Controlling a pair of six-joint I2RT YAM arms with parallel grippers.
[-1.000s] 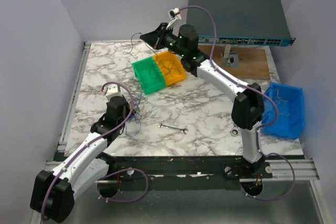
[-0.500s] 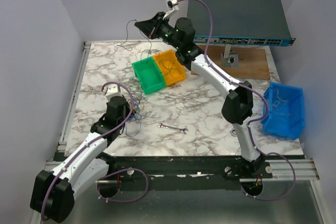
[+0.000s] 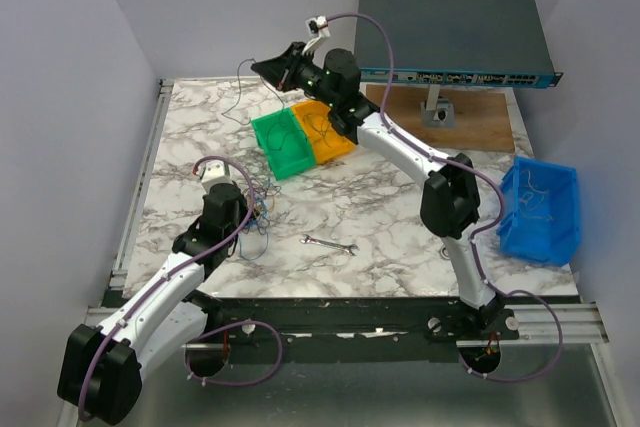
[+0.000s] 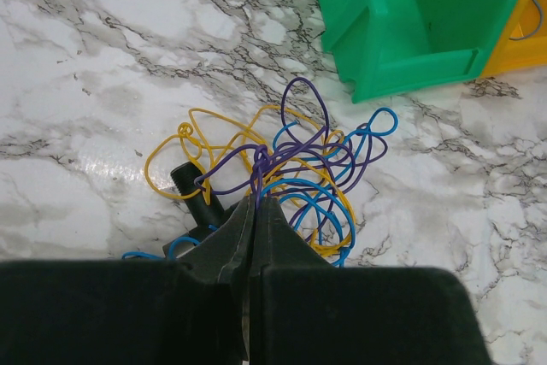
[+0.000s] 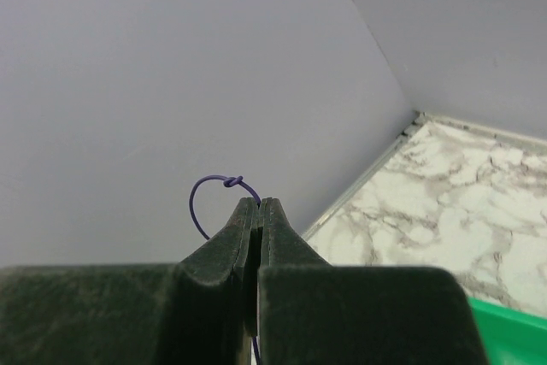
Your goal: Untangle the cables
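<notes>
On the near left of the table (image 3: 400, 207) my left hand (image 4: 256, 203) is clamped shut on the cables (image 4: 286, 168), pinching a purple strand where the tangle is thickest. The bundle lies on the marble just near of the green bin (image 4: 402, 32). It is made of yellow, blue and purple loops, thin and springy, crossing one another many times. Farther back, my right hand (image 5: 258, 204) is raised over the far left of the table, its fingers pressed together on one purple wire (image 5: 208, 187) with a small twist at its top. Loose strands lie in the green bin and in the orange bin (image 3: 330, 132) to its right. I judge the job partly done: that wire looks free, but most of the tangle is left.
</notes>
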